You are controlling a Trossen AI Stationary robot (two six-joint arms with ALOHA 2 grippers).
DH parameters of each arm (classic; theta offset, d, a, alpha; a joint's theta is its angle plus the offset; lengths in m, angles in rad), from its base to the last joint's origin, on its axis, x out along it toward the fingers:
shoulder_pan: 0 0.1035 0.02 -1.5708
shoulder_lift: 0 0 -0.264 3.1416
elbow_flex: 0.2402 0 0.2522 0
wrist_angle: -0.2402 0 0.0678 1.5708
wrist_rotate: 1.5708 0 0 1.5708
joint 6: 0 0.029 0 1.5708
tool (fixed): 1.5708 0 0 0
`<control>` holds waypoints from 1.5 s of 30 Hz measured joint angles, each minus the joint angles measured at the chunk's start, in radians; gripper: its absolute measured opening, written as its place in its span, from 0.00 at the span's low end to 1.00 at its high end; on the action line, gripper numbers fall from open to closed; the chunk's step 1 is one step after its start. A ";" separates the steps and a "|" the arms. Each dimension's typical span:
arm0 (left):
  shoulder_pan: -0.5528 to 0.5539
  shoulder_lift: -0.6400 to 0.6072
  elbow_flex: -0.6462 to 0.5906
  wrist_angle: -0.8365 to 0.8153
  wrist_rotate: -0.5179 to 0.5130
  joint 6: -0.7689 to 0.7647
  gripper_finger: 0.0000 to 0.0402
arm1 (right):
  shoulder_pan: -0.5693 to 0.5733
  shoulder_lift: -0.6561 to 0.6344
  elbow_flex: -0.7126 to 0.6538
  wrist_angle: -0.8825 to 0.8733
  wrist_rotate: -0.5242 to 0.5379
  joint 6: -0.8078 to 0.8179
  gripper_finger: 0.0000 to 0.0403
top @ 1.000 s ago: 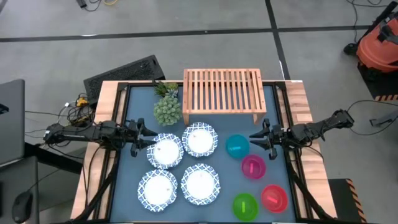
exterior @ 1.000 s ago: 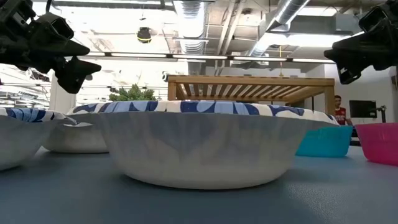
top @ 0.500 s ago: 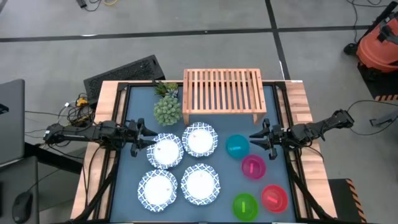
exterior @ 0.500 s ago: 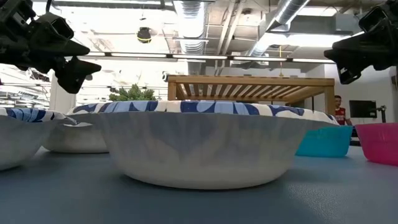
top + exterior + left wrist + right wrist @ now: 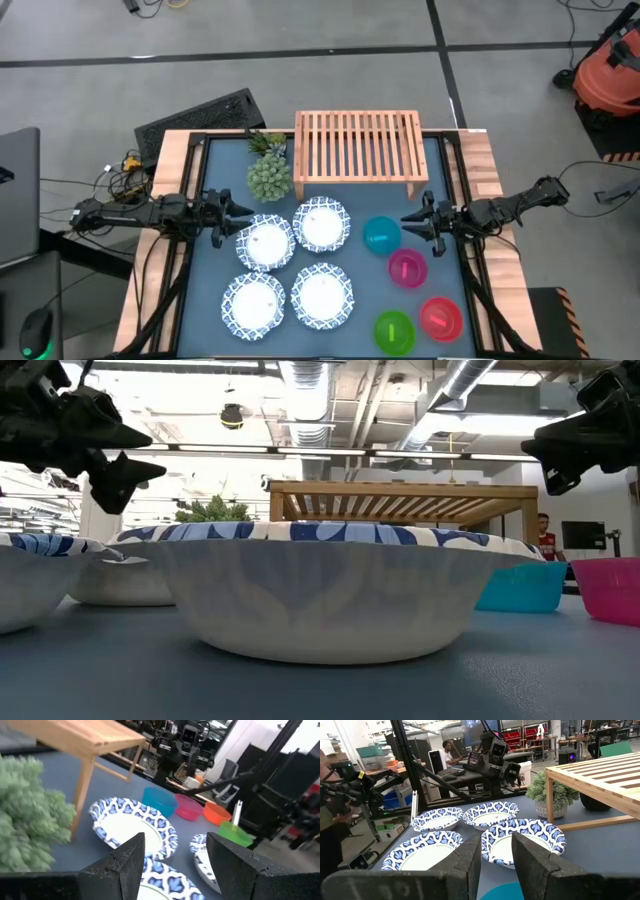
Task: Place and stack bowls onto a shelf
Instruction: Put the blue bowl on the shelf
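The left gripper point(image 5: 243, 212) is held well above the table, right next to the rim of the nearest patterned bowl point(image 5: 266, 243). Its fingers point(image 5: 131, 862) are about half open, and nothing is held or touched. To do this step well, the gripper should be brought down over the rim of that bowl, with one finger inside and one outside. It should then be closed softly, so the thin rim is not bent. The bowl should be lifted straight up, so the three other patterned bowls point(image 5: 322, 295) close by are not bumped.

The right gripper point(image 5: 410, 222) is held in the air just beside the teal bowl point(image 5: 381, 235). It is partly open, and nothing is held in it either.

The magenta bowl point(image 5: 407, 268), the red bowl point(image 5: 440, 318) and the green bowl point(image 5: 394, 330) are set on the right part of the table. The shelf point(image 5: 358, 148) is at the back of the table, and no bowl is on it yet. The plant point(image 5: 268, 176) is just left of the shelf and should be kept clear of
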 joint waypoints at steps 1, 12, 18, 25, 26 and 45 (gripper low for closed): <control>0.000 0.000 0.000 -0.002 0.003 -0.018 0.49 | 0.000 0.000 0.000 0.000 0.000 0.000 0.33; 0.000 0.000 0.000 0.035 -0.111 -0.159 0.49 | 0.000 0.000 0.000 0.000 0.000 0.000 0.33; 0.000 0.000 0.000 0.180 -0.174 -0.482 0.49 | 0.000 0.000 0.000 0.000 0.000 0.000 0.33; -0.001 0.000 0.000 0.439 -0.352 -0.521 0.49 | 0.002 0.000 -0.004 0.043 0.000 0.136 0.33; -0.001 0.000 0.001 0.470 -0.369 -0.521 0.49 | 0.002 0.000 -0.004 0.052 0.000 0.213 0.33; 0.000 0.000 0.112 0.567 -0.462 -0.366 0.49 | -0.027 0.000 0.078 0.366 0.001 0.567 0.33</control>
